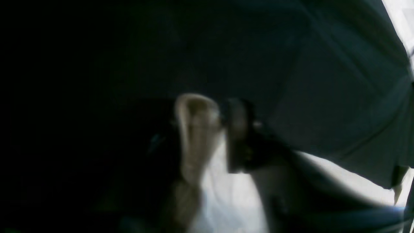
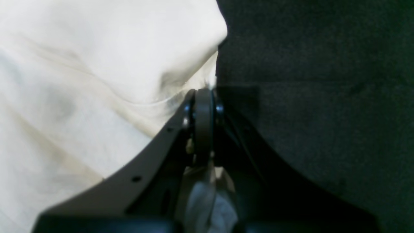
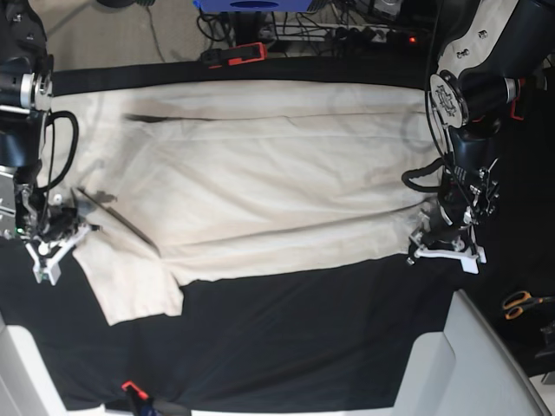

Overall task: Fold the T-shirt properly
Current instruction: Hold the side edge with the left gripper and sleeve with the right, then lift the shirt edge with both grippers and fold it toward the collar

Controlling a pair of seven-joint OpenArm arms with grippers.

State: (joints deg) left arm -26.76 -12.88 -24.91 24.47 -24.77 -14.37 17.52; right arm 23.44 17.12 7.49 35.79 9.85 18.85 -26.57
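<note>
Black table cloth (image 3: 303, 338) under T-shirt (image 3: 260, 173); scissors (image 3: 520, 303) at edge.

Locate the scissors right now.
In the base view the scissors lie at the far right edge on the black table cloth, below the left gripper and clear of the T-shirt.

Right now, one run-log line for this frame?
stage: fold in progress | T-shirt: spread flat on black cloth | right claw: shut on T-shirt edge | left claw: at opposite edge, state unclear
</note>
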